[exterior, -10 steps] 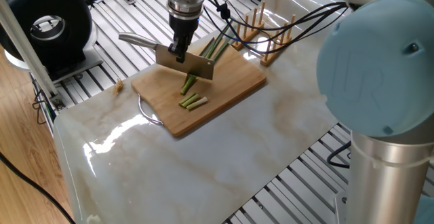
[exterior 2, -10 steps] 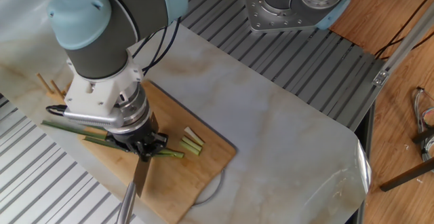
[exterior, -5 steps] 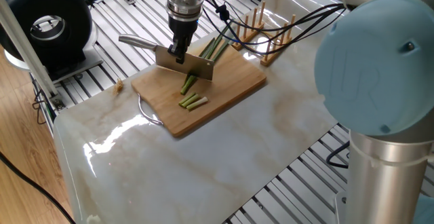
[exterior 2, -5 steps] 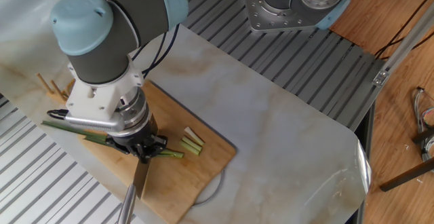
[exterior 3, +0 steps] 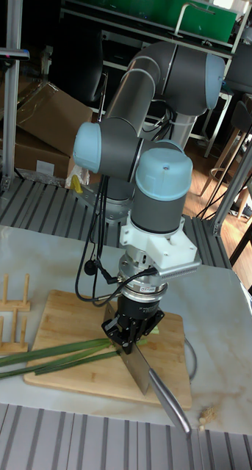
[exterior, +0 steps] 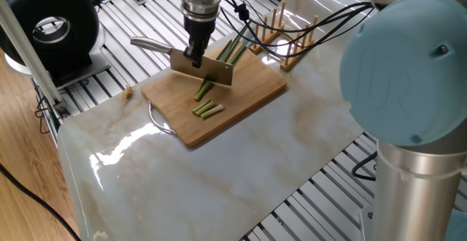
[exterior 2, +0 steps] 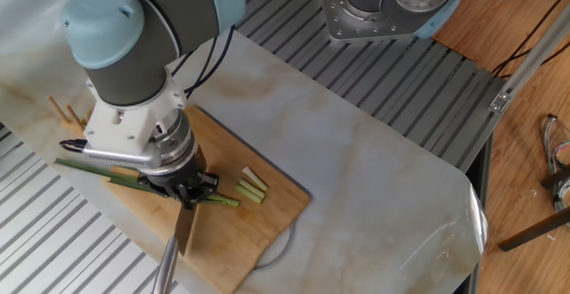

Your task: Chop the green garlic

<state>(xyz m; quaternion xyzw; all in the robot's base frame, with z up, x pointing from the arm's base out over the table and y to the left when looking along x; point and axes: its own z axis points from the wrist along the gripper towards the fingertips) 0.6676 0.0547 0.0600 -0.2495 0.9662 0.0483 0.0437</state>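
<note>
- hand (exterior: 195, 57) points straight down over the cutting board (exterior: 248, 95), fingers clamped on the back of a cleaver (exterior: 204, 70)
- cleaver blade held edge-down and crosswise to the stalks; metal handle (exterior: 149, 44) sticks out sideways past the board edge. In the tall fixed view the blade (exterior 3: 139, 363) sits just below the hand (exterior 3: 133, 332), handle running toward the camera
- can't tell whether the edge is touching the board or just above it
- green garlic (exterior: 230, 50) lies on the board, long stalks running from under the blade toward the wooden peg rack (exterior: 281, 28); in the tall fixed view the dark green leaves (exterior 3: 45, 357) hang off the board's side
- cut pieces (exterior: 207, 109) lie on the board on the near side of the blade, pale whitish-green ends visible; also seen in the other fixed view (exterior 2: 252, 187), just beside the hand (exterior 2: 187, 196)
- one short green piece (exterior: 203, 90) lies right at the blade
- board sits on the marble-look table (exterior: 219, 175)
- small tan scrap (exterior: 128, 90) on the table, off the board's corner
</note>
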